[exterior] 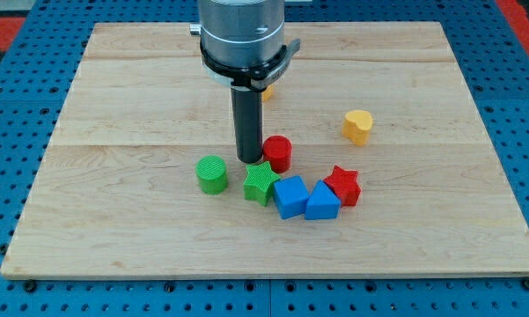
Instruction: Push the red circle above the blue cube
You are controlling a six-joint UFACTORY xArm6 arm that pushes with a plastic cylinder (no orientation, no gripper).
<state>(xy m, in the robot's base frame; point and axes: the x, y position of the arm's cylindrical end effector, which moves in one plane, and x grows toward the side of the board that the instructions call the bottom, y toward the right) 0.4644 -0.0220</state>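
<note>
The red circle stands near the board's middle. The blue cube lies just below it, slightly to the view's right. My tip rests on the board right at the red circle's left side, touching or nearly touching it, and just above the green star. The rod hangs from the grey arm head at the view's top.
A green circle lies left of the green star. A blue triangular block and a red star sit right of the blue cube. A yellow heart lies at the right. A yellow block is partly hidden behind the arm.
</note>
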